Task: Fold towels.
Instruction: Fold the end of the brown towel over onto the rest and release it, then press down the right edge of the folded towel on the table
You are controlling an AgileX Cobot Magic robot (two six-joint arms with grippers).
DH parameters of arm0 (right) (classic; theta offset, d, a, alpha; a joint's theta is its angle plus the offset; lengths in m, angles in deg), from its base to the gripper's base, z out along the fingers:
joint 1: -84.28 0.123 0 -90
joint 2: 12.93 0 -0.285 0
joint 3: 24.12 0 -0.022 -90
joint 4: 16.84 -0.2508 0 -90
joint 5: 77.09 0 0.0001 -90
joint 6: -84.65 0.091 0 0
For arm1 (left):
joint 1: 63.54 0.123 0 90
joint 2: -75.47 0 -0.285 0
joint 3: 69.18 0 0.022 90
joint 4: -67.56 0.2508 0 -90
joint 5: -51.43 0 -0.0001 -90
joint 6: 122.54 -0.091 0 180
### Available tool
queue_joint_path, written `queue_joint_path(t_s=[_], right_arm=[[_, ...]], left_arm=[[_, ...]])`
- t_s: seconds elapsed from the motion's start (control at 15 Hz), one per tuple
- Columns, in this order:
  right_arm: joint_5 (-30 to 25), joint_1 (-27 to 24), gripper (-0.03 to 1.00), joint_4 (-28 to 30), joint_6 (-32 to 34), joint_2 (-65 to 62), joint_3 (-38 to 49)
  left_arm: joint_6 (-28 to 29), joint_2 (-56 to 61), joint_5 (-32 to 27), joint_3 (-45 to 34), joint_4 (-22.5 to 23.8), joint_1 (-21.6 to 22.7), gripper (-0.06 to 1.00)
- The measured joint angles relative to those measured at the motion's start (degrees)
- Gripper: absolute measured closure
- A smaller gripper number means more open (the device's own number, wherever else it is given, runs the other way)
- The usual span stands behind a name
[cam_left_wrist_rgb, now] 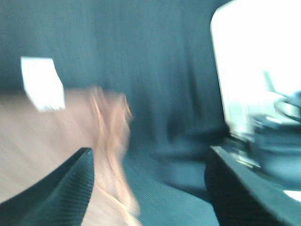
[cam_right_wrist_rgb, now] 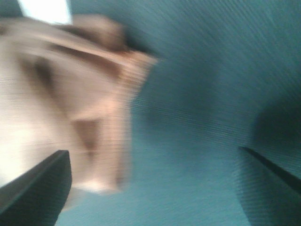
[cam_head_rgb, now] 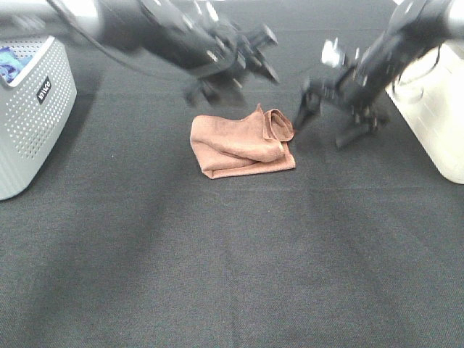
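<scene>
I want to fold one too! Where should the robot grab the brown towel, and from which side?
Probably the bunched corner at the far right of the brown towel. It stands up while the rest lies flat, so fingers can pinch it. Come from the right, where the right gripper hangs open beside it.

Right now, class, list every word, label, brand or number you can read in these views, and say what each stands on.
Black label on the grey basket: white brand lettering, too small and blurred to read for sure.
White tag at a corner of the towel: blurred, no text readable.
Nothing else shows writing.
</scene>
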Motion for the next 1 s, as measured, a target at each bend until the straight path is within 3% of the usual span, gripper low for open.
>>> queue_joint_path(t_s=[0.2,0.27,0.4,0.53,0.67,1.0], right_arm=[[-2.1,3.1,0.10,-11.7,-7.1,-1.1,0.0],[-2.1,3.1,0.10,-11.7,-7.1,-1.1,0.0],[0.2,8.1,0.10,-18.7,-12.7,-1.0,0.0],[1.1,10.0,0.10,-27.4,-18.0,1.4,0.0],[1.5,9.8,0.10,-32.5,-22.1,5.4,0.0],[2.1,3.4,0.11,-36.0,-23.8,11.5,0.0]], left_arm=[[-2.5,2.7,-0.6,0.1,4.1,4.8,0.30],[-2.5,2.7,-0.6,0.1,4.1,4.8,0.30],[-2.8,3.4,-2.8,0.1,7.5,7.0,0.30],[-2.9,3.4,-5.0,0.1,8.5,8.0,0.30],[-2.9,3.4,-6.6,0.1,8.8,8.1,0.30],[-2.9,3.6,-8.0,0.1,8.8,8.1,0.30]])
